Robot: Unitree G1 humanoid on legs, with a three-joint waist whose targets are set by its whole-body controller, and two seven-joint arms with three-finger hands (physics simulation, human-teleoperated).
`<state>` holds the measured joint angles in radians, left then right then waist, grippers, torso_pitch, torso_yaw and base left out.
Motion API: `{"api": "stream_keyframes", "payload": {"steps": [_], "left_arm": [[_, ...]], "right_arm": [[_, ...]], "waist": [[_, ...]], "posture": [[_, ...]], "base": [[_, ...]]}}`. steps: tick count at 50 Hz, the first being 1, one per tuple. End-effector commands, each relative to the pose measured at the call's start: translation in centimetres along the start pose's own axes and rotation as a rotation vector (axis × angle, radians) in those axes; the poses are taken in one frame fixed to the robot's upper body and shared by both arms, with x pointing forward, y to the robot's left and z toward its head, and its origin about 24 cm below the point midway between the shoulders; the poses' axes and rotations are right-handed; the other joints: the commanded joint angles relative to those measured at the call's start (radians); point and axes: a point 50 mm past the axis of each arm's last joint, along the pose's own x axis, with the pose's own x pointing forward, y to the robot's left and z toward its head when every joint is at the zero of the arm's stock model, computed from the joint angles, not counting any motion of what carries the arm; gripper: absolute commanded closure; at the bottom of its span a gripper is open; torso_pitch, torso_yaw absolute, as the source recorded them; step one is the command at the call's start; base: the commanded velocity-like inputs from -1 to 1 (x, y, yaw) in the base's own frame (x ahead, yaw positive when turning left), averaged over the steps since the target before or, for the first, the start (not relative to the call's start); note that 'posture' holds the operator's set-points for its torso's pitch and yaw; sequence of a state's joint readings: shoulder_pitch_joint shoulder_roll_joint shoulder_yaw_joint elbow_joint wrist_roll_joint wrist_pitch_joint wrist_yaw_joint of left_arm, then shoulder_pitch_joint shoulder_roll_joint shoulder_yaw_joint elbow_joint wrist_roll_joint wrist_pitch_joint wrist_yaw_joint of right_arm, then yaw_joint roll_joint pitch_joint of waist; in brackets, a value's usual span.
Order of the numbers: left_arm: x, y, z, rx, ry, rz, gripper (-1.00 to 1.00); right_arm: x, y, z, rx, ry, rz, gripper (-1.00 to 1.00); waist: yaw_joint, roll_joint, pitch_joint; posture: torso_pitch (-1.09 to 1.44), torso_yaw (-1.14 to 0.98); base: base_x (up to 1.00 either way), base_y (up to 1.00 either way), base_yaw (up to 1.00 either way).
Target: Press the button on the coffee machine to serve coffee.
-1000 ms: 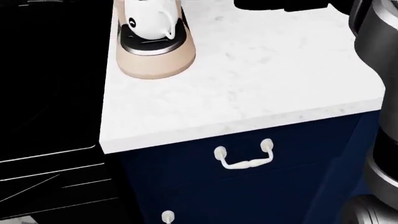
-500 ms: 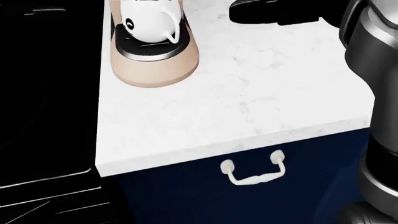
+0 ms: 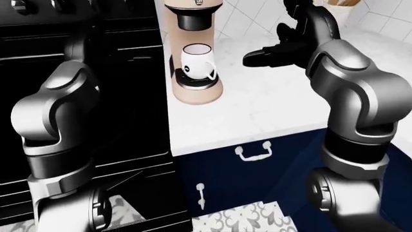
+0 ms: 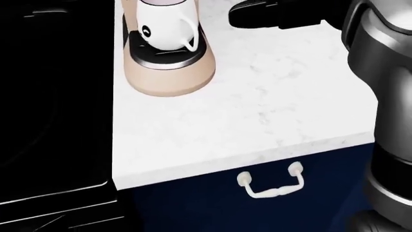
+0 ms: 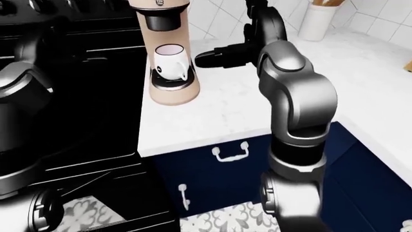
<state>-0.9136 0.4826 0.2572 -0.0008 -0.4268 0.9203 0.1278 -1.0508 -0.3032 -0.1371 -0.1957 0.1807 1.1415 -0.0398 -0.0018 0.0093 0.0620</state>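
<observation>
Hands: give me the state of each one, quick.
Left hand: in view, dark against the black stove.
Right hand: empty, over the counter beside the coffee machine; open or closed cannot be told.

the coffee machine (image 5: 164, 53) top is cut off at the upper edge, and the left hand is hard to make out over the black stove.

Bare white counter (image 4: 257, 106) right of coffee machine (image 3: 193, 58), mug (image 3: 196, 60) filling its bay, black stove (image 3: 122, 72) flanking left
</observation>
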Motion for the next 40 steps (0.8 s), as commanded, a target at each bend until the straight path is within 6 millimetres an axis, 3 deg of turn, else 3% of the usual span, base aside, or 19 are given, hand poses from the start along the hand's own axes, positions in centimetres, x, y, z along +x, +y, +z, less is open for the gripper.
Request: {"api": "stream_keyframes", "payload": {"steps": [1, 2, 5, 7, 9, 10, 11, 12, 14, 18, 22, 23, 28, 31, 32, 35, 37, 39, 40], "left_arm": [[-0.6, -0.2, 2.4, -0.001, -0.108, -0.010, -1.00], [-0.6, -0.3, 2.4, -0.001, -0.108, -0.011, -1.00], [-0.6, -0.3, 2.4, -0.002, -0.108, -0.011, -1.00], [-0.6, -0.3, 2.4, -0.002, -0.109, -0.011, -1.00], [-0.5, -0.2, 2.3, -0.002, -0.108, -0.010, -1.00], [-0.6, -0.2, 2.3, -0.002, -0.108, -0.010, -1.00], [-0.6, -0.2, 2.2, -0.001, -0.108, -0.010, -1.00], [-0.6, -0.2, 2.3, -0.002, -0.107, -0.009, -1.00], [-0.6, -0.2, 2.2, -0.002, -0.106, -0.009, -1.00], [-0.5, -0.2, 1.9, -0.002, -0.101, -0.010, -1.00], [-0.4, -0.1, 1.8, -0.003, -0.102, -0.008, -1.00], [-0.5, -0.2, 1.8, -0.003, -0.102, -0.008, -1.00], [-0.4, -0.1, 1.6, -0.003, -0.099, -0.004, -1.00], [-0.2, -0.3, 1.4, -0.003, -0.097, -0.008, -1.00], [-0.1, -0.4, 1.4, -0.003, -0.097, -0.010, -1.00], [-0.1, -0.5, 1.4, -0.003, -0.097, -0.013, -1.00], [0.0, -0.5, 1.3, -0.003, -0.096, -0.014, -1.00], [-0.1, -0.5, 1.3, -0.002, -0.095, -0.014, -1.00], [-0.1, -0.5, 1.2, -0.002, -0.094, -0.013, -1.00]], "right_arm": [[-0.6, -0.2, 1.9, -0.011, -0.098, -0.015, -1.00], [-0.5, -0.3, 1.9, -0.009, -0.097, -0.017, -1.00], [-0.5, -0.2, 2.0, -0.010, -0.098, -0.015, -1.00], [-0.5, -0.2, 2.0, -0.007, -0.104, -0.013, -1.00], [-0.5, -0.2, 1.9, -0.008, -0.105, -0.015, -1.00], [-0.5, -0.2, 1.8, -0.009, -0.103, -0.015, -1.00], [-0.5, -0.3, 1.7, -0.009, -0.102, -0.018, -1.00], [-0.4, -0.3, 1.6, -0.005, -0.102, -0.023, -1.00], [-0.5, -0.2, 1.7, -0.005, -0.105, -0.023, -1.00], [-0.3, -0.4, 1.2, -0.015, -0.087, -0.039, -1.00], [-0.3, -0.4, 1.3, -0.020, -0.088, -0.045, -1.00], [-0.3, -0.4, 1.4, -0.029, -0.089, -0.045, -1.00], [-0.3, -0.6, 1.2, -0.025, -0.087, -0.052, -1.00], [-0.2, -0.6, 1.3, -0.028, -0.093, -0.048, -1.00], [-0.2, -0.6, 1.3, -0.030, -0.093, -0.047, -1.00], [-0.2, -0.6, 1.5, -0.031, -0.096, -0.045, -1.00], [-0.2, -0.5, 1.5, -0.032, -0.095, -0.043, -1.00], [-0.3, -0.5, 1.6, -0.031, -0.097, -0.042, -1.00], [-0.2, -0.5, 1.5, -0.032, -0.096, -0.041, -1.00]], "waist": [[-0.002, 0.006, -0.032], [0.010, 0.012, -0.050], [0.020, 0.009, -0.034], [-0.001, 0.005, -0.041], [0.015, -0.011, -0.025], [0.030, -0.032, -0.040], [0.035, -0.056, -0.023], [0.026, -0.024, -0.034], [0.006, -0.043, -0.022], [0.007, -0.012, -0.007], [-0.010, 0.051, -0.017], [-0.008, 0.029, -0.015], [-0.001, -0.001, -0.027], [0.006, 0.001, -0.029], [0.005, 0.004, -0.056], [0.004, -0.001, -0.033], [-0.001, -0.016, -0.037], [0.003, -0.052, -0.051], [0.007, -0.043, -0.048]], "posture": [[0.00, 0.00], [0.00, 0.00], [0.00, 0.00], [0.00, 0.00], [0.00, 0.00], [0.00, 0.00], [0.00, 0.00], [0.00, 0.00], [0.00, 0.00], [0.00, 0.00], [0.00, 0.00], [0.00, 0.00], [0.00, 0.00], [0.00, 0.00], [0.00, 0.00], [0.00, 0.00], [0.00, 0.00], [0.00, 0.00], [0.00, 0.00]], "base": [[0.00, 0.00, 0.00], [0.00, 0.00, 0.35], [0.00, 0.00, 1.00], [0.00, 0.00, 0.47], [0.00, 0.00, 0.00], [0.00, 0.00, 0.52], [-0.09, 0.00, 1.00], [-0.08, 0.00, 1.00], [-0.04, 0.00, 0.30], [0.00, 0.00, 0.00], [0.00, 0.00, 0.00], [0.00, 0.00, 0.00], [0.00, 0.00, 0.00], [0.00, 0.00, 0.00], [0.07, 0.00, 0.00], [0.17, 0.00, 0.00], [0.19, 0.00, 0.00], [0.18, -0.01, 0.00], [0.20, -0.01, 0.00]]}}
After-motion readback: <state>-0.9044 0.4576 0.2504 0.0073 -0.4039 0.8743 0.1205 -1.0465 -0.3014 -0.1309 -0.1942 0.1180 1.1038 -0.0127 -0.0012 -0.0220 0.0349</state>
